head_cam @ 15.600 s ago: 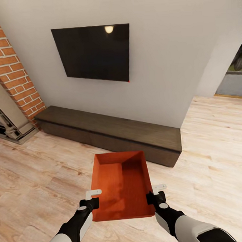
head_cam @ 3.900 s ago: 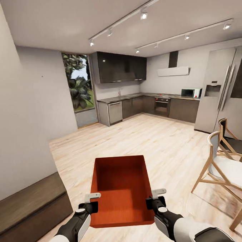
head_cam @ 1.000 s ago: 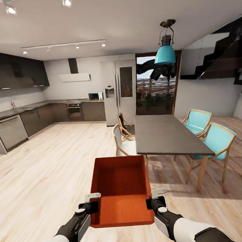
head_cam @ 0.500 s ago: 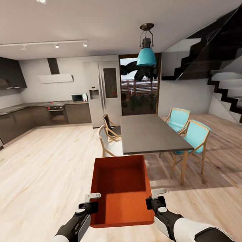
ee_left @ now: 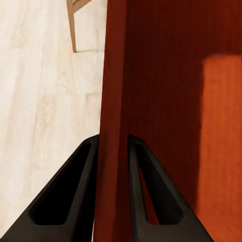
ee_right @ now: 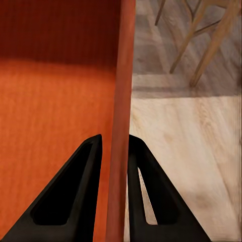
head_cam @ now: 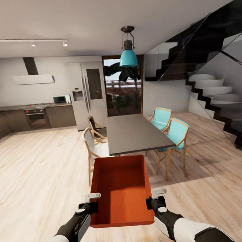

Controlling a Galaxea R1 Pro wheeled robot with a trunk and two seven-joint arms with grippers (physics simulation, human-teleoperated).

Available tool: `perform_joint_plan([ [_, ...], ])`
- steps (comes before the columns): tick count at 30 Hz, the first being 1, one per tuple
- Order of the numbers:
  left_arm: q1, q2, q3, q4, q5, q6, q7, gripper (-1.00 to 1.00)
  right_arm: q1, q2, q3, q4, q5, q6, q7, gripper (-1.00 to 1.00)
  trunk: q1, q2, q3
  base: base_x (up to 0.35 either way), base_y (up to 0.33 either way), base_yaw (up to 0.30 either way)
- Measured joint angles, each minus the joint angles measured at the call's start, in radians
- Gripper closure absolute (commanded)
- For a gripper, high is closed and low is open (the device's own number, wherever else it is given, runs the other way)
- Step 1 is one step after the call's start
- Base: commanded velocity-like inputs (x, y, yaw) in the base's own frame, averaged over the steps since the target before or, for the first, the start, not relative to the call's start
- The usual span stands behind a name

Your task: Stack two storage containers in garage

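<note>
orange-red storage container (head_cam: 120, 191) carried out front, above light wood floor (head_cam: 38, 169); left gripper (head_cam: 93, 201) pinches its left wall, right gripper (head_cam: 154, 196) pinches right wall, fingers either side of rim; dining table (head_cam: 134, 132) just ahead, teal chairs (head_cam: 172, 132) beside it

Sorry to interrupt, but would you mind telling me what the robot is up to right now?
It is carrying one orange-red storage container held out in front of it with both arms. The left gripper is clamped on the bin's left wall and the right gripper on its right wall, each with one jaw inside and one outside. The bin looks empty. The robot is on light wood flooring, facing a dining table with chairs, a kitchen to the left and stairs to the right, so it is not in the garage.
</note>
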Motion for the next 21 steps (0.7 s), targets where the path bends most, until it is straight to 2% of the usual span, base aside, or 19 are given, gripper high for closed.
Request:
perform_joint_plan([
  [21,0.000,0.000,0.000,0.001,0.002,-0.001,0.000,1.00,0.000,0.000,0.001,0.000,0.000,0.000,0.000,1.00,0.000,0.000,0.000,0.000,0.000,-0.286],
])
